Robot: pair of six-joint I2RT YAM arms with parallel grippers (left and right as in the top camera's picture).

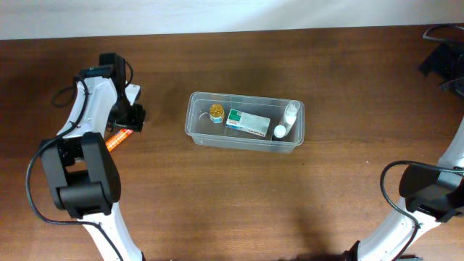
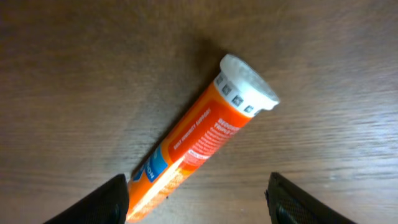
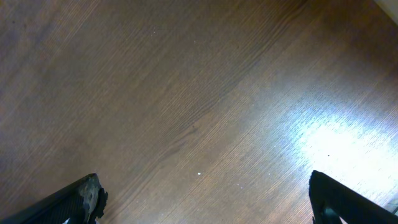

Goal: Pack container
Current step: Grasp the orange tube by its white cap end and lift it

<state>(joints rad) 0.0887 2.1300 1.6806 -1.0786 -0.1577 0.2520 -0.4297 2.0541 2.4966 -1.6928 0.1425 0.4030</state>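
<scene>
The clear plastic container stands mid-table. Inside it are a small yellow-topped jar, a green-and-white box and a white bottle. An orange tube with a white cap lies flat on the wood at the left, well apart from the container. My left gripper hovers over the tube's lower end and is open. The tube passes close by the left finger, and the right finger stands far from it. My right gripper is open over bare wood with nothing between its fingers.
In the overhead view the orange tube pokes out beside the left arm. The right arm's base sits at the table's front edge. My right gripper hangs in the air at the far right corner.
</scene>
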